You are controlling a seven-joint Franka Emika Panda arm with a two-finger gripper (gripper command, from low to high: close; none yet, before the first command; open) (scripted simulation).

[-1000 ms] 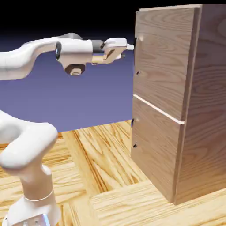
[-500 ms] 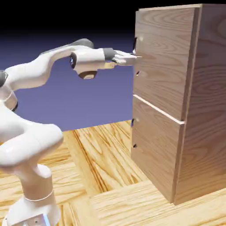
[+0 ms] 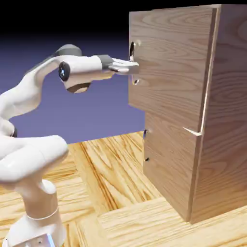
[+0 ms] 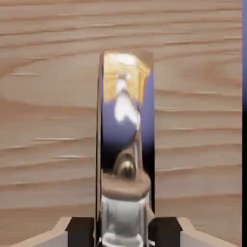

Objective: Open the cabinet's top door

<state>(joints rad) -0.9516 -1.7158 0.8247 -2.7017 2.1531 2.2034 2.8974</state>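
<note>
The tall wood-grain cabinet (image 3: 217, 120) stands at the exterior view's right. Its top door (image 3: 169, 67) is swung partly out from the cabinet front, its left edge well forward of the lower panel. A small silver handle (image 3: 133, 63) runs vertically near that edge. My gripper (image 3: 132, 66) reaches in level from the left and is shut on this handle. In the hand view the shiny handle (image 4: 125, 144) fills the middle, mirroring the arm, and the door's wood (image 4: 48, 120) lies behind it. Both dark fingertips (image 4: 80, 230) press against the handle's base.
The lower door panel (image 3: 169, 164) stays flush with the cabinet front. A wooden tabletop (image 3: 111, 183) stretches below the arm. The robot's white base and elbow (image 3: 34, 169) fill the lower left.
The gripper went from open beside the handle to shut on it. The hand then pulled back leftward and the top door swung out with it.
</note>
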